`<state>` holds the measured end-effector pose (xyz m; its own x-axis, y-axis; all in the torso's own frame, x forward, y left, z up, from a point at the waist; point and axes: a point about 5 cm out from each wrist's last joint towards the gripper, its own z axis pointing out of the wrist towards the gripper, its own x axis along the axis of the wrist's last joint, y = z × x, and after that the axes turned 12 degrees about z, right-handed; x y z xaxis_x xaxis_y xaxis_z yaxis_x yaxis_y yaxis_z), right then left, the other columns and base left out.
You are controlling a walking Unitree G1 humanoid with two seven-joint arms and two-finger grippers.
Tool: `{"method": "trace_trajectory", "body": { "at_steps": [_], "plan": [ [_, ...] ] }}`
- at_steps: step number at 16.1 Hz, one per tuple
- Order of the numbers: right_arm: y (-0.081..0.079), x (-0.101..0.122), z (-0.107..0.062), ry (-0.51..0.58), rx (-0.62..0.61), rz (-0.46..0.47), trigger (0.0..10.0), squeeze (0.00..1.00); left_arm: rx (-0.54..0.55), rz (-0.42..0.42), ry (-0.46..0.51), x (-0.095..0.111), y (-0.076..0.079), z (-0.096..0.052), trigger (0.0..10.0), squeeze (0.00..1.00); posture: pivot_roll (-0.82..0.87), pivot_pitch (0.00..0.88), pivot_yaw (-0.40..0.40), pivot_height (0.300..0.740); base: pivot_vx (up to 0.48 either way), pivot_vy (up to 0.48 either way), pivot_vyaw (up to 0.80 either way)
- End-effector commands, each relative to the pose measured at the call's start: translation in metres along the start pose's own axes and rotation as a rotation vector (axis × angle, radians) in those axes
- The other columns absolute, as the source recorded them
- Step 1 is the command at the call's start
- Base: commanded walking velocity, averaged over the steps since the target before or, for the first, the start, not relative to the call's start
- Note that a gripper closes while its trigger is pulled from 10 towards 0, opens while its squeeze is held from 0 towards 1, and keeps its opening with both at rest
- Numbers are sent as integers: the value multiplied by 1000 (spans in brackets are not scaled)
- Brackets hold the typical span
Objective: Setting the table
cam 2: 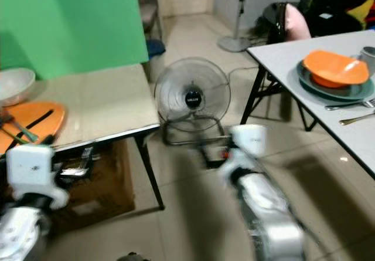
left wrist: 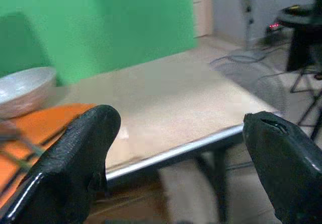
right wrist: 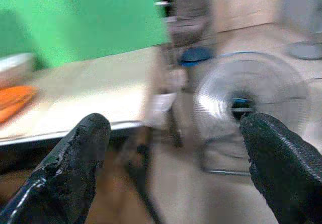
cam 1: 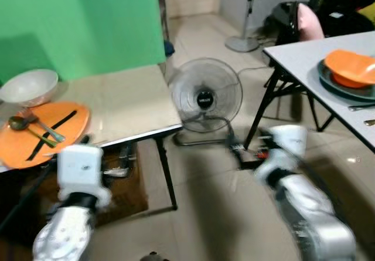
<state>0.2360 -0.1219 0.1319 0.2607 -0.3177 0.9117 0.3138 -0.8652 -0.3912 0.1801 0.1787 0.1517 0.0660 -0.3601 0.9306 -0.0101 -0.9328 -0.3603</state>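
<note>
On the left, the beige bench (cam 1: 126, 100) carries what looks like the stock yet to be laid: a white bowl (cam 1: 29, 86) at its far corner and, just beside it, an orange plate (cam 1: 42, 133) with a spoon (cam 1: 22, 126), a fork (cam 1: 45, 128) and a dark chopstick-like strip (cam 1: 51, 135) lying on it. The left gripper (left wrist: 176, 153) is held level in front of this bench's near edge, its fingers (left wrist: 75, 163) spread wide with nothing between them. A floor fan (cam 1: 205, 100) stands on the tiles between the two benches. The right gripper (right wrist: 171, 163) is out over the floor near the fan, blurred, its fingers (right wrist: 70, 168) likewise apart and empty. On the right, the white bench (cam 1: 299, 58) already holds one place: an orange bowl (cam 1: 350, 68) sitting in a grey plate (cam 1: 334, 84), with cutlery (cam 2: 351, 105) lying just beside it. As a judgement, the setting is partly done, with one place laid; the bowl, plate and utensils on the left bench remain to be carried across, and neither arm has anything in hand for that yet.
</note>
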Motion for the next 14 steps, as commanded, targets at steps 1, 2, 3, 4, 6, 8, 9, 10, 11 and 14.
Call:
{"method": "trace_trajectory", "body": {
  "at_steps": [1, 2, 3, 4, 6, 8, 9, 10, 11, 14],
  "plan": [
    [7, 1, -2, -11, -20, 2, 10000, 0, -5, -3, 2, 2, 2, -1, 10000, 0, -22, 47, 34, 740, 0, 409, 0],
    [7, 0, -2, -14, -18, 5, 10000, 0, -1, -3, 1, 3, 2, -2, 10000, 0, -22, 47, 34, 740, 0, 412, 0],
    [6, -1, -2, -18, -17, 7, 10000, 0, 2, -3, 0, 3, 1, -3, 10000, 0, -19, 48, 30, 740, 0, 409, 0],
    [6, -1, -2, -22, -15, 5, 10000, 0, 7, -2, -1, 3, 1, -3, 10000, 0, -18, 49, 29, 740, 0, 409, 0],
    [6, -1, 0, -28, -15, 5, 10000, 0, 20, -12, -3, 3, 0, -4, 10000, 0, -17, 48, 26, 740, 0, 349, 0],
    [6, -1, 1, -36, -7, 13, 10000, 0, 23, -18, 10, 5, 0, -3, 10000, 0, -15, 46, 29, 740, 0, 0, 0],
    [3, -1, 2, -46, 19, 16, 10000, 0, 37, -12, 22, 8, -2, -2, 10000, 0, -14, 47, 31, 740, 0, 0, 0],
    [1, -2, 3, -58, 39, 20, 10000, 0, 46, -22, 32, 10, -3, -2, 10000, 0, -14, 47, 31, 740, 0, 0, 0],
    [-1, -2, 3, -70, 62, 15, 10000, 0, 41, -17, 47, 12, -3, -2, 10000, 0, -13, 47, 30, 740, 0, 0, 800],
    [-7, -3, 5, -86, 113, 10, 10000, 0, 42, -16, 50, 13, -4, -3, 10000, 0, -10, 48, 27, 740, 284, 0, 800]
  ]
}}
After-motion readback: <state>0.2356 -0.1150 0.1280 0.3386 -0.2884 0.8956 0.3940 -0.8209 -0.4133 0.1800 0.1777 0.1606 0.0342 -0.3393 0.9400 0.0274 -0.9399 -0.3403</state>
